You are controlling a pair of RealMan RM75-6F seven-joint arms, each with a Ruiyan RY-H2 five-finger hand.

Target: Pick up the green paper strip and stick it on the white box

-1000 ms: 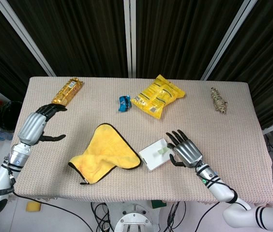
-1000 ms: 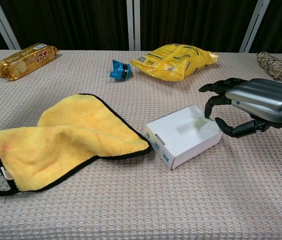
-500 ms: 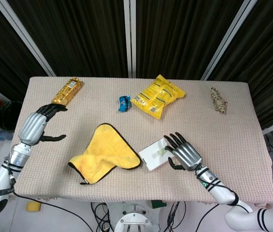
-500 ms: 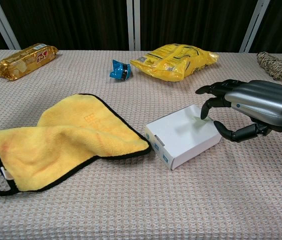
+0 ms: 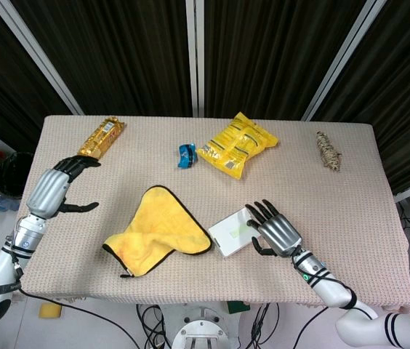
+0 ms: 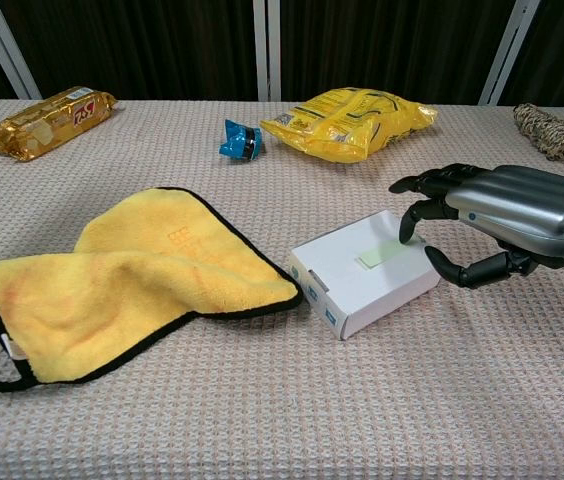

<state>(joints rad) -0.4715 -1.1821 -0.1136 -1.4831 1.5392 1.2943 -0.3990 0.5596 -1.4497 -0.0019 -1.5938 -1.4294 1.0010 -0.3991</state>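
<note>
The white box (image 6: 352, 272) (image 5: 228, 234) lies on the table, right of the yellow cloth. A pale green paper strip (image 6: 382, 254) (image 5: 240, 229) lies flat on its top, toward the right end. My right hand (image 6: 497, 222) (image 5: 276, 230) hovers at the box's right side with fingers spread; one fingertip is at the strip's right end, and I cannot tell if it touches. It holds nothing. My left hand (image 5: 58, 187) is far off at the table's left edge, fingers loosely apart and empty; the chest view does not show it.
A yellow cloth (image 6: 112, 270) lies left of the box. At the back are a gold snack bar (image 6: 52, 118), a small blue packet (image 6: 237, 140), a yellow chip bag (image 6: 352, 118) and a twine bundle (image 6: 550, 130).
The right hand has shifted slightly left toward the box. The green strip, earlier faint beside the fingertips in the chest view, now shows more clearly on the box top. The left arm has not moved.
</note>
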